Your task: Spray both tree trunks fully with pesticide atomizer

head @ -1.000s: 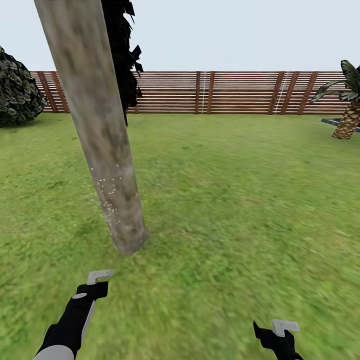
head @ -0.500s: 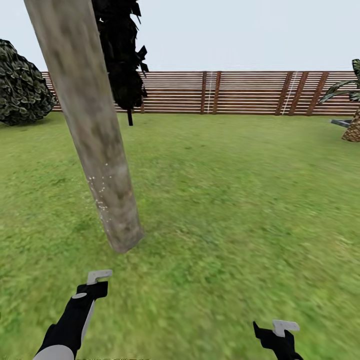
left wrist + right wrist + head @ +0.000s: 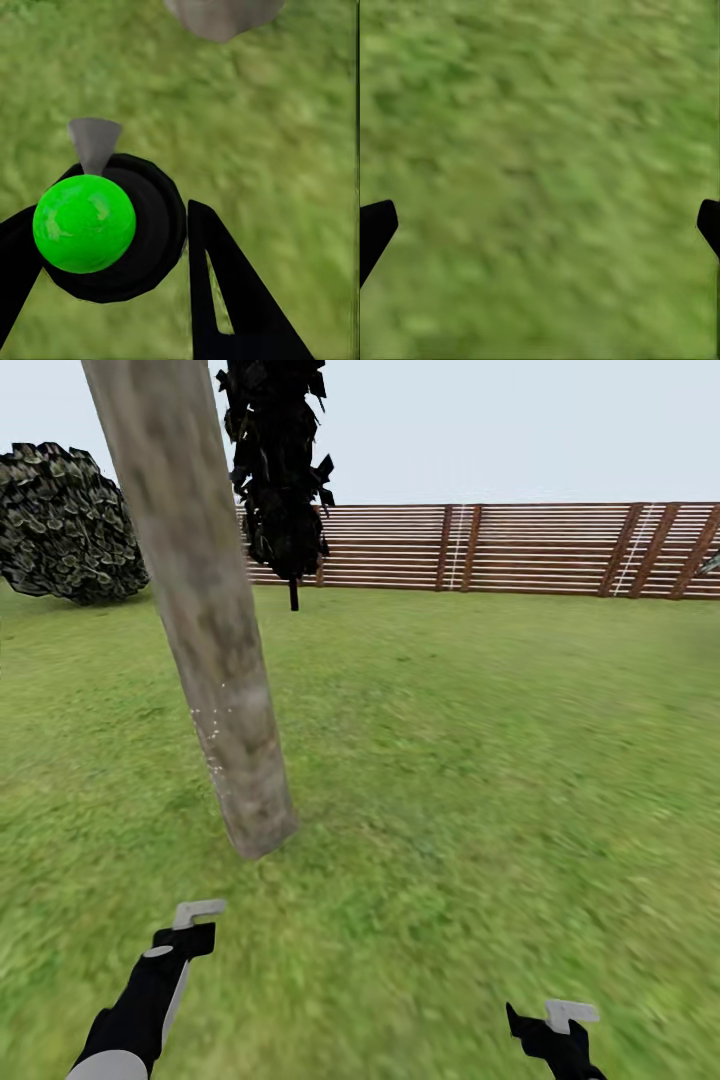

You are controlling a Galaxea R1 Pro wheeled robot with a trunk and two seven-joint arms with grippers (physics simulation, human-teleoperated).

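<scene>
A thick, mottled grey-brown tree trunk [image 3: 210, 630] leans up from the lawn just ahead of my left arm, with small white specks on its lower part. Its base [image 3: 225, 15] also shows in the left wrist view. My left gripper [image 3: 185, 932] hangs low over the grass, a short way in front of the trunk's foot. Its black fingers [image 3: 225, 300] are shut on the pesticide atomizer [image 3: 86, 225], a black round body with a bright green ball on top and a grey nozzle. My right gripper [image 3: 555, 1028] is open over bare grass [image 3: 540, 225].
A reddish-brown slat fence [image 3: 520, 550] closes the far side of the lawn. A round dark bush [image 3: 65, 525] stands at the far left. Dark ragged foliage [image 3: 280, 470] hangs by the fence behind the trunk. Open grass spreads to the right.
The whole picture has slid rightward, so the camera has turned left: bush and fence moved right, and the palm has left the picture. Both arms hold the same pose.
</scene>
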